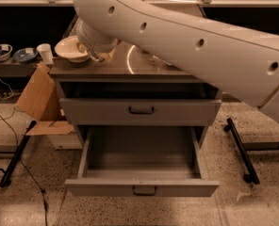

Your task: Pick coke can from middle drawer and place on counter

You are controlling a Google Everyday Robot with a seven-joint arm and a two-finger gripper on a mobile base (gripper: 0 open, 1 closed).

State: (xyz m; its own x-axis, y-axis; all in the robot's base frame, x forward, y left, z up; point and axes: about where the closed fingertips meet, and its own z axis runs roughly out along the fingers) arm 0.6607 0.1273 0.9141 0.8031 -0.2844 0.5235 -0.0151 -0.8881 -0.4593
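The middle drawer (142, 188) is the lowest one and stands pulled open; the part of its grey inside that shows holds nothing. The coke can is not in view. The counter (144, 67) shows its thin white arc, partly covered by my big white arm (186, 36), which crosses the top of the view from the right. The arm's rounded joint hangs over the counter's left end beside a cream bowl (69, 49). My gripper shows just below the joint, over the counter.
The grey drawer above (140, 110) is partly open. A cardboard box (38, 100) leans at the cabinet's left. A white cup (45, 53) and two bowls (0, 51) sit on the left side shelf. Black stand legs lie on the floor at left (16, 155) and right (241, 149).
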